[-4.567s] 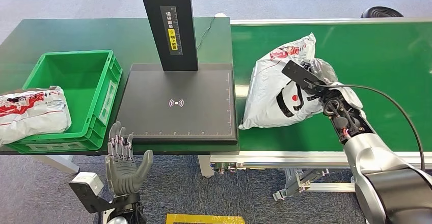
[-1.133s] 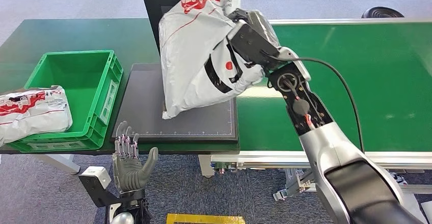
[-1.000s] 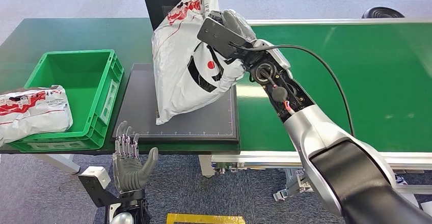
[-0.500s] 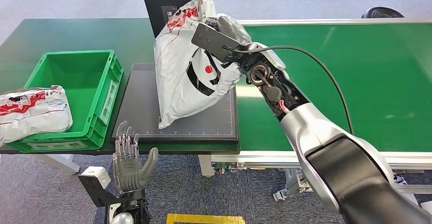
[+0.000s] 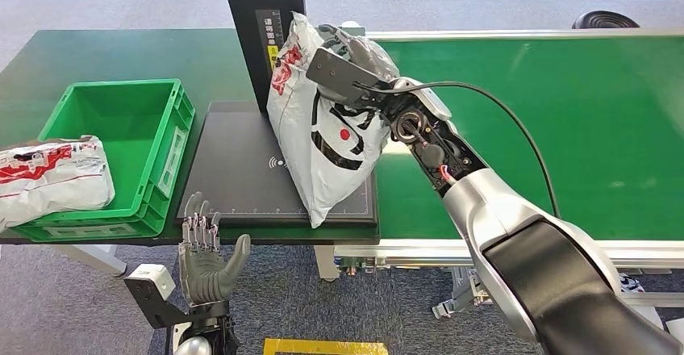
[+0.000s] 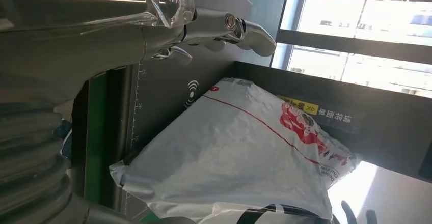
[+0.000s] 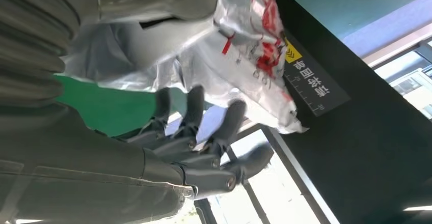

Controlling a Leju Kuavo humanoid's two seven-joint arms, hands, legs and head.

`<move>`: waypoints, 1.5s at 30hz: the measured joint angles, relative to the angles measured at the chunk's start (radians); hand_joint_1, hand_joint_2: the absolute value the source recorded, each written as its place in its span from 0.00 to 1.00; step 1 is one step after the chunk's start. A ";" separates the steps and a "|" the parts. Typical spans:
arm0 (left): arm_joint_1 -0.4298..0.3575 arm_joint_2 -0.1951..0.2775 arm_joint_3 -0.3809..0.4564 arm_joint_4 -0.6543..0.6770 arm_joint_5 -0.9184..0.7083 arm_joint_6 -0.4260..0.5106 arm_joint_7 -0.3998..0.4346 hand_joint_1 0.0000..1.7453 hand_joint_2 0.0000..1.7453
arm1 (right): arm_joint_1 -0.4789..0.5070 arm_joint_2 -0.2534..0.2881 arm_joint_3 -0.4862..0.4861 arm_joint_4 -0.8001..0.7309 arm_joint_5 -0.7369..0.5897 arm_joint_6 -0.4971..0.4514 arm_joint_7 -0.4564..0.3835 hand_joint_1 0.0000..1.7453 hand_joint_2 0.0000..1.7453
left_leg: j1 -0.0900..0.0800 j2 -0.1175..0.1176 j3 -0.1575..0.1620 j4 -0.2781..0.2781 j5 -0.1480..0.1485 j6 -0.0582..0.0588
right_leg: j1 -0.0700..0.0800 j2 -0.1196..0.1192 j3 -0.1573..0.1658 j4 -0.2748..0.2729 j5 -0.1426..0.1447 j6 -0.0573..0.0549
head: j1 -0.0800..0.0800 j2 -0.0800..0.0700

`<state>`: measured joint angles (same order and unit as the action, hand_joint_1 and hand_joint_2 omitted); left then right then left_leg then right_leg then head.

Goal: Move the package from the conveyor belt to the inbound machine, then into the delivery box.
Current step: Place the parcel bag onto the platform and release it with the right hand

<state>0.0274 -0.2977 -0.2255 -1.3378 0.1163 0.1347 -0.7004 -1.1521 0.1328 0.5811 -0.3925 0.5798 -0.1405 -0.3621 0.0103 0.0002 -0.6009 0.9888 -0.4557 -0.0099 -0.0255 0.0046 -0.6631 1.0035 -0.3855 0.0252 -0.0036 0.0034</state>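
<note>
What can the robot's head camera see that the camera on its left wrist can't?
Head view alone: the green crate, a second white bag lying at the crate's edge, the green conveyor belt and the right hand gripping the package. Left wrist view alone: bright windows behind the machine. Both show the package, the black scanning plate and the left hand.

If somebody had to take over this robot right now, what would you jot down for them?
Right hand: grips the white package, bottom corner on the black inbound machine.
Left hand: open, holding nothing, below the table edge.
Done: package is off the conveyor belt and at the machine.
Left: let it go on the pad, then move it into the green delivery box. Another package lies across the box's rim.
</note>
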 joint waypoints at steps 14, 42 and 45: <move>-0.006 0.000 0.001 0.010 -0.002 -0.004 0.000 0.00 1.00 | 0.000 -0.022 -0.007 0.009 -0.020 -0.017 -0.004 0.00 1.00 | 0.000 0.000 0.000 0.000 0.000 0.000 | 0.000 0.000 0.000 0.000 0.000 0.000 | 0.000 0.000; -0.022 0.012 0.003 0.014 -0.030 0.046 0.000 0.00 1.00 | 0.310 -0.180 -0.037 -0.160 -0.115 -0.117 -0.227 0.00 1.00 | 0.000 0.000 0.000 0.000 -0.001 0.000 | 0.000 0.000 0.000 0.000 0.000 0.000 | 0.000 0.000; -0.021 0.014 0.002 0.013 -0.034 0.052 0.000 0.00 1.00 | 0.356 -0.189 -0.035 -0.185 -0.120 -0.119 -0.232 0.00 1.00 | 0.000 0.000 0.000 0.000 -0.001 0.000 | 0.000 0.000 0.000 0.000 0.000 0.000 | 0.000 0.000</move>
<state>0.0068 -0.2832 -0.2239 -1.3246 0.0823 0.1863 -0.7004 -0.7966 -0.0558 0.5459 -0.5773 0.4599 -0.2597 -0.5941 0.0103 -0.0002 -0.6010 0.9888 -0.4566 -0.0094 -0.0254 0.0044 -0.6628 1.0032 -0.3856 0.0253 -0.0037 0.0034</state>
